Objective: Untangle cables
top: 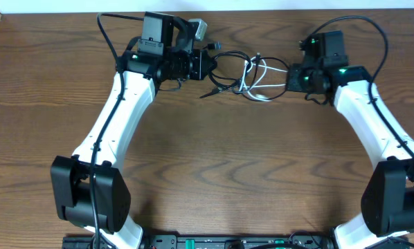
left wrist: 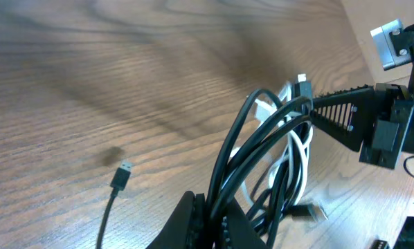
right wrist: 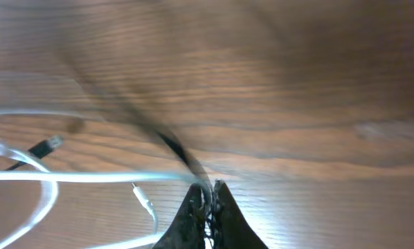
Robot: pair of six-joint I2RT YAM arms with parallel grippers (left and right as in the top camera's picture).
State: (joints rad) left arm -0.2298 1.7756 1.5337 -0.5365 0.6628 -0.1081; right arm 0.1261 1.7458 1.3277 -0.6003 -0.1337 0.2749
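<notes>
on the bare wood table (top: 207, 173) the cables (top: 252, 77) hang knotted between my grippers. my left gripper (top: 208, 66), left of the knot, is clamped on the black cable (left wrist: 238, 128). my right gripper (top: 290, 77), right of the knot, pinches the cables. the white cable (right wrist: 89, 178) loops through the knot, and a black plug (left wrist: 122, 173) hangs loose near it.

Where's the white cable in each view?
Overhead: white cable sits top centre, in the tangle.
Left wrist: white cable is right of centre, inside the black cable loops.
Right wrist: white cable fills the left half, with one strand running to the tool tips.
Shared landmark: right tool, shut at the tangle's edge.
</notes>
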